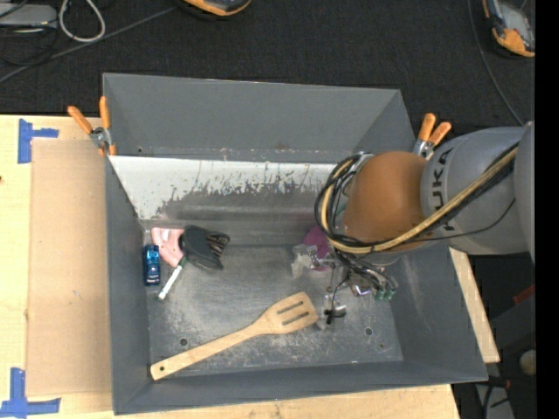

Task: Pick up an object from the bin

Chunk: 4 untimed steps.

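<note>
My gripper (pixel 334 308) hangs low over the bin floor right of centre, below the arm's orange cover. Its tip is just off the right edge of the slotted head of a wooden spatula (pixel 238 336). The spatula lies flat, with its handle running down to the front left corner. I see nothing held in the gripper. A small purple thing (pixel 315 236) lies just behind the gripper, partly hidden by the arm.
At the bin's left side lie a black folded thing (pixel 203 247), a pink thing (pixel 165 243), a small blue thing (pixel 153 265) and a white stick (pixel 169 282). The arm and its cables cover the right rear of the bin.
</note>
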Available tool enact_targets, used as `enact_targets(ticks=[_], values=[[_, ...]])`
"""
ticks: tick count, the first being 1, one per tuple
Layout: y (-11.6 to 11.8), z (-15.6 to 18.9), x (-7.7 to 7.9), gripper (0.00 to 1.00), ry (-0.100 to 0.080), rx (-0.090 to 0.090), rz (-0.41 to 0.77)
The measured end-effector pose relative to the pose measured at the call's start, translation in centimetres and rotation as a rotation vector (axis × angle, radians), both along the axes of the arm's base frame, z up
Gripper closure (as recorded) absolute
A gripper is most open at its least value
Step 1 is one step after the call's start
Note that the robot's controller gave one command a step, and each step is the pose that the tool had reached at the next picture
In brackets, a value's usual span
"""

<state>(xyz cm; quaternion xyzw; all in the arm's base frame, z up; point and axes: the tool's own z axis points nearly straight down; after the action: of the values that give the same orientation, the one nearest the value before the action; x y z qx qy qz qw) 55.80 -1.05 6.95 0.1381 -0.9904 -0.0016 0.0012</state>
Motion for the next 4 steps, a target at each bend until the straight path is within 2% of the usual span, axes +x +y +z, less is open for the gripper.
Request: enact_targets(ticks=[1,2,3,4], values=[[-1.4,0.0,-3.1,0.00,0.008,0.000,-0.026],[4.4,0.3,-1.8,0.00,0.000,0.003,0.076],[7.0,0.3,-2.1,0.00,0.000,0.005,0.106],[8.5,0.0,-1.9,1.00,-0.002,0.009,0.315]])
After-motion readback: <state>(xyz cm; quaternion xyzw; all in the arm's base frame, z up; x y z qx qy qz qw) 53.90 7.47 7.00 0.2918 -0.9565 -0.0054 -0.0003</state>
